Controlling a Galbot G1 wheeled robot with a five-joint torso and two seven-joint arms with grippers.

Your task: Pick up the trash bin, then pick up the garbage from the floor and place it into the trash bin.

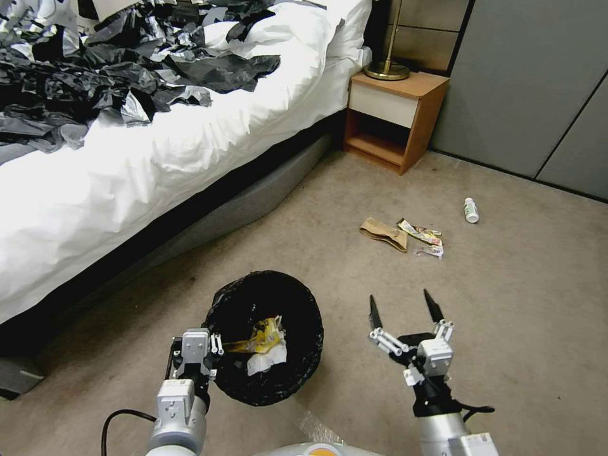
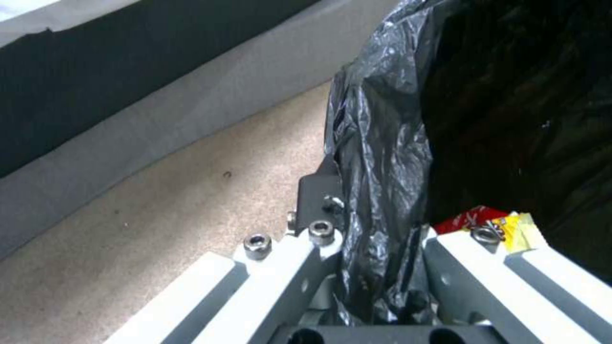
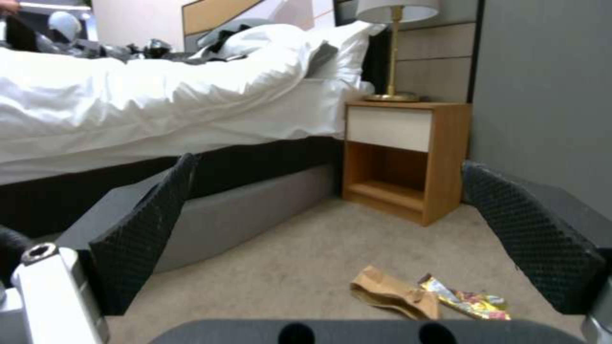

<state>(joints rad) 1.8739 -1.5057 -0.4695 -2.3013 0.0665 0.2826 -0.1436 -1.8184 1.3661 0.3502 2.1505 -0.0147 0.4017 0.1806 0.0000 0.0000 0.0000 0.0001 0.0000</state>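
Beige carpet beside the bed: left claw point(image 1: 212, 347) is clamped on the trash bin point(image 1: 266, 335) rim, light and crinkly. Beyond the bin lie brown paper bag point(image 1: 384, 233) and snack wrapper point(image 1: 423, 235), flimsy; right claw point(image 1: 405, 310) hangs apart. Pinch the bag's folded middle.

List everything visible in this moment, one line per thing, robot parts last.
Bin: one, black-lined, above the carpet by the bed, held at its rim.
Litter in bin: yellow wrapper, white tissue, red packet.
Paper bag: one, brown, on the carpet.
Snack wrapper: one, colourful, beside the bag.
Bottle: one, white, lying farther right.
Bed: white bedding, black plastic on top.
Nightstand: wooden, lamp base on it.
Left gripper: shut on the bin rim.
Right gripper: open, above the carpet.
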